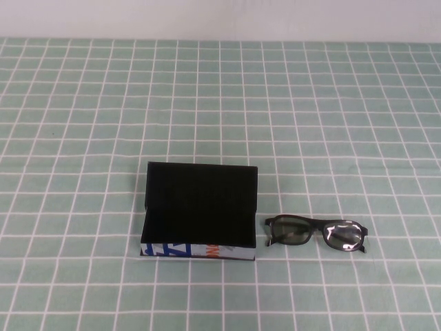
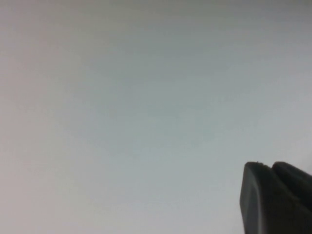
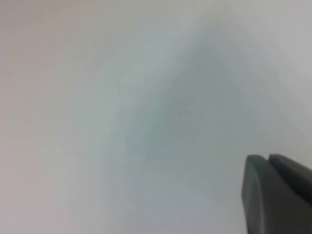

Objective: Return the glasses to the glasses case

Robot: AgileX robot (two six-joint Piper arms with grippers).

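Observation:
The glasses case (image 1: 200,207) is a black box near the table's front centre. Its flap lid is open and its white front panel (image 1: 200,252) has blue and orange markings. The black glasses (image 1: 317,233) lie on the cloth just right of the case, close to it, with the lenses facing the front. Neither arm shows in the high view. My left gripper (image 2: 268,165) shows only in the left wrist view, fingers pressed together and empty, against a blank pale background. My right gripper (image 3: 267,157) looks the same in the right wrist view, shut and empty.
A green cloth with a white grid (image 1: 220,103) covers the table. A pale wall (image 1: 220,17) runs along the far edge.

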